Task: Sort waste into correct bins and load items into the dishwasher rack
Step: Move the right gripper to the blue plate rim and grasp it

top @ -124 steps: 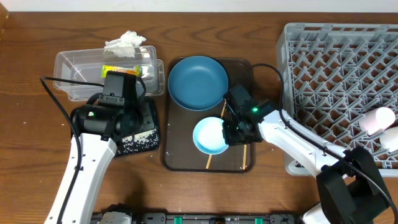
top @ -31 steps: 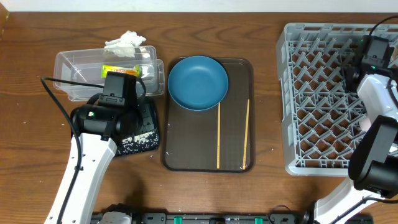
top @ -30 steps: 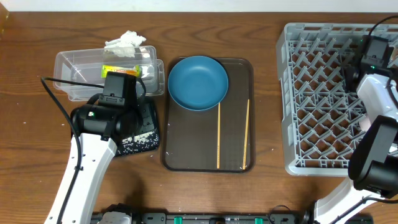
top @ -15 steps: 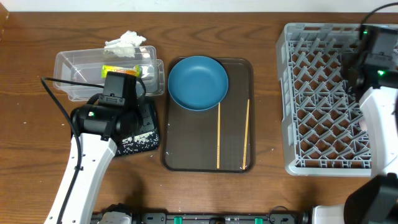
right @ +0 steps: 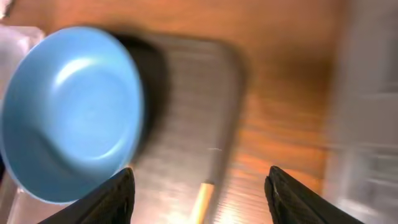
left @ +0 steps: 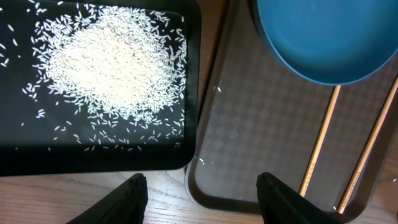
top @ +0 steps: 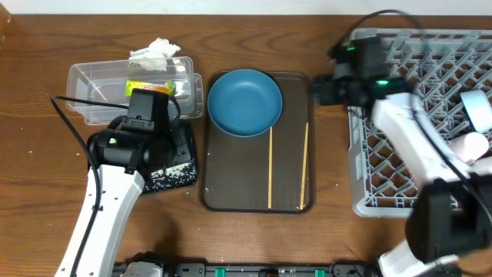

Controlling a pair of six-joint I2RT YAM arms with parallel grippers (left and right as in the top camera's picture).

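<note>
blue plate (right: 68, 112) lies just ahead and left of the right fingers (right: 118, 199), which are spread and hold nothing. they have swung back from the rack (top: 357, 177), where the pale bowl (top: 478, 111) now stands, well behind them. so the bowl looks loaded; the plate and 2 chopsticks (top: 270, 165) on the brown tray (top: 288, 161) remain. the left fingers (left: 134, 199), also spread, have not moved, with rice (left: 112, 62) in the black tray (left: 93, 155) ahead of them.

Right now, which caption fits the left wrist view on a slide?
Open left gripper hovering over black tray of rice grains and neighbouring brown tray holding blue plate and chopsticks.
</note>
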